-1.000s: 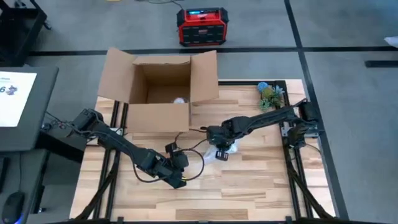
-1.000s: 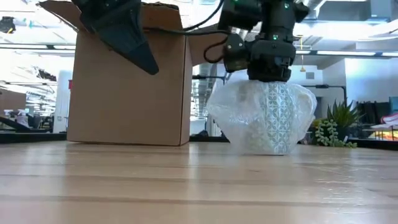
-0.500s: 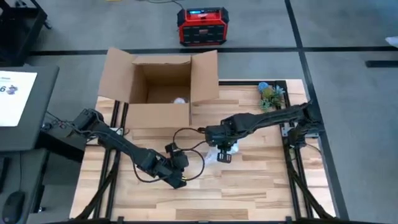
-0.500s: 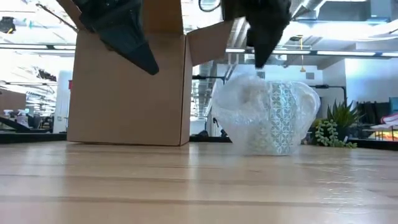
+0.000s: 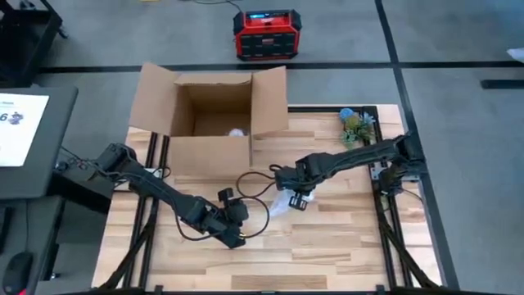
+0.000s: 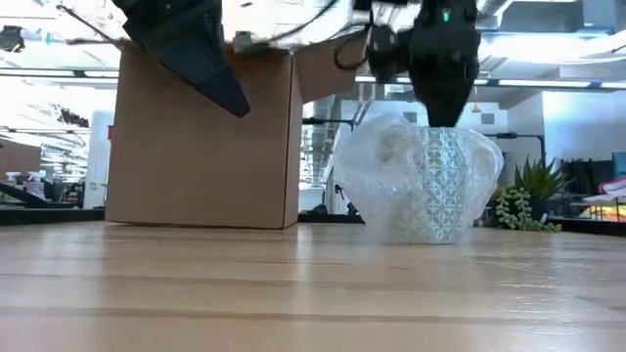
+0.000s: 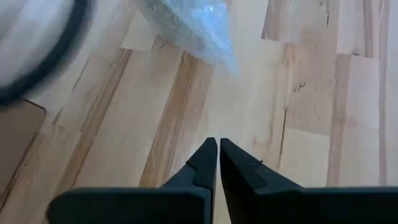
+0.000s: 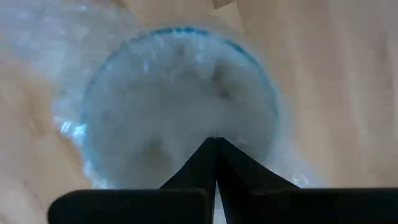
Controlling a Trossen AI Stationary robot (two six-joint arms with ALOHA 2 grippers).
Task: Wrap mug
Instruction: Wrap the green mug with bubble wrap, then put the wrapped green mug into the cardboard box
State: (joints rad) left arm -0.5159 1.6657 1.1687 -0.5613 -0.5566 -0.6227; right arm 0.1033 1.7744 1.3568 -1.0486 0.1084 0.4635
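While wrapped mug (image 6: 421,186) sits upright, right hand (image 6: 442,115) directly above, fingers together, empty

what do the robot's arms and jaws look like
Both arms are dark, jointed and slim. A black cable loops loosely between them. The left gripper and the right gripper each end in two flat black tapering jaws on a black crossbar. A green light glows on the right wrist.

Wooden table (image 5: 327,246): wrapped mug (image 6: 421,186), box (image 5: 209,123), plant (image 5: 356,127).
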